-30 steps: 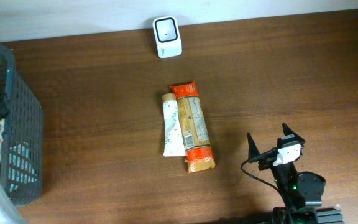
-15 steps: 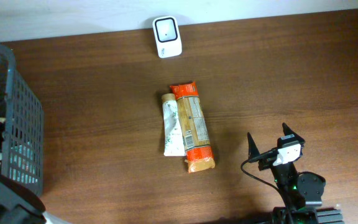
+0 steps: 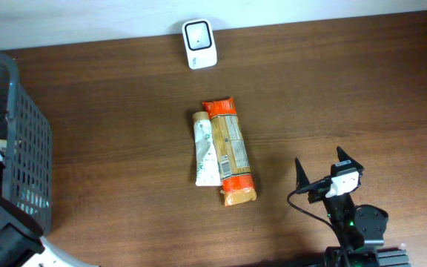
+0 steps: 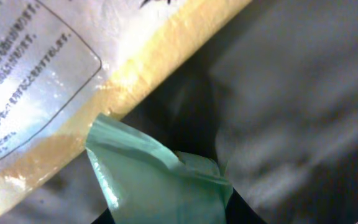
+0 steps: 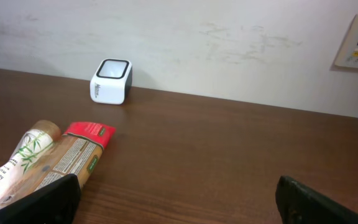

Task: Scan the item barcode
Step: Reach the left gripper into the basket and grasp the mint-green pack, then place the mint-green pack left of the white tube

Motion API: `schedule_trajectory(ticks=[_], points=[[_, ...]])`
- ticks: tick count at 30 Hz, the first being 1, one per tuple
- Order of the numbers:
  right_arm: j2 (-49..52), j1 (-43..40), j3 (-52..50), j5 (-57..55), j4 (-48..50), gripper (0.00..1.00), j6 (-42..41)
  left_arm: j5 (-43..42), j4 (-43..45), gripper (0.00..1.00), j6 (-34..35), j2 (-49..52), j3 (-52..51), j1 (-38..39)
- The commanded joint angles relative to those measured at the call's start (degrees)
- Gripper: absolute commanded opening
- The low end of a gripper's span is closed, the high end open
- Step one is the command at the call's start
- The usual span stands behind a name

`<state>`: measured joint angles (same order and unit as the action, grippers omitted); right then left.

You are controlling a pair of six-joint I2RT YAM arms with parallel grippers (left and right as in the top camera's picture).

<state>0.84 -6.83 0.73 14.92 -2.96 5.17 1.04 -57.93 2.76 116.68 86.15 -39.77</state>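
Note:
In the left wrist view my left gripper point(image 4: 169, 219) is down inside the basket, its jaws closed against both sides of a green plastic packet point(image 4: 154, 180). A pale yellow-edged pack point(image 4: 48, 81) with printed text lies just beyond it. The white scanner point(image 3: 199, 44) stands at the table's back edge. A white tube point(image 3: 205, 148) and an orange-and-brown packet point(image 3: 230, 152) lie side by side mid-table. My right gripper point(image 3: 321, 174) rests open near the front right, empty, with the packet's near end beside its left fingertip point(image 5: 48, 199).
A dark mesh basket point(image 3: 28, 141) holding several packs stands at the table's left edge, and my left arm point(image 3: 6, 233) reaches in from the lower left. A wall runs along the back behind the scanner point(image 5: 111, 81).
My left arm has come further into the lower-left corner beside the basket, and its jaws have closed in on the green packet. The right arm and the items on the table have not moved.

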Motion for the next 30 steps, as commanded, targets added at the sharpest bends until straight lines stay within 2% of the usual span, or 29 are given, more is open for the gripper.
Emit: schedule_trajectory(ticks=[1,5,10,13,16,18,22,24,27,30], points=[[-0.4,-0.3,-0.4,-0.1,-0.1,0.99,0.2,-2.8,-4.0,0.27,0.2,1.1,6.2,0.3],[-0.4,-0.3,-0.4,-0.1,-0.1,0.99,0.2,-6.2,-11.1,0.29,0.2,-2.4,19.6,0.4],[-0.4,-0.3,-0.4,-0.1,-0.1,0.99,0.2,-14.2,-12.0,0.31,0.2,-12.1,32.0,2.1],[-0.4,-0.3,-0.4,-0.1,-0.1,0.99,0.2,-14.8,-11.5,0.32,0.2,-19.5,33.1,7.8],[-0.4,-0.3,-0.4,-0.1,-0.1,0.99,0.2,-14.8,-12.0,0.33,0.2,-22.9,33.1,18.1],[-0.4,-0.3,-0.4,-0.1,-0.1,0.99,0.2,-14.4,-12.0,0.32,1.8,-21.4,30.6,28.2],[-0.4,-0.3,-0.4,-0.1,-0.1,0.99,0.2,-13.8,-8.7,0.34,8.6,-15.3,21.0,38.7],[-0.4,-0.3,-0.4,-0.1,-0.1,0.99,0.2,-13.7,-6.6,0.34,9.9,-12.2,16.6,42.8],[-0.4,-0.3,-0.4,-0.1,-0.1,0.99,0.2,-13.7,1.1,0.36,13.6,-5.0,8.5,51.1],[-0.4,-0.3,-0.4,-0.1,-0.1,0.99,0.2,-13.7,6.2,0.37,17.5,0.5,6.0,55.8]])
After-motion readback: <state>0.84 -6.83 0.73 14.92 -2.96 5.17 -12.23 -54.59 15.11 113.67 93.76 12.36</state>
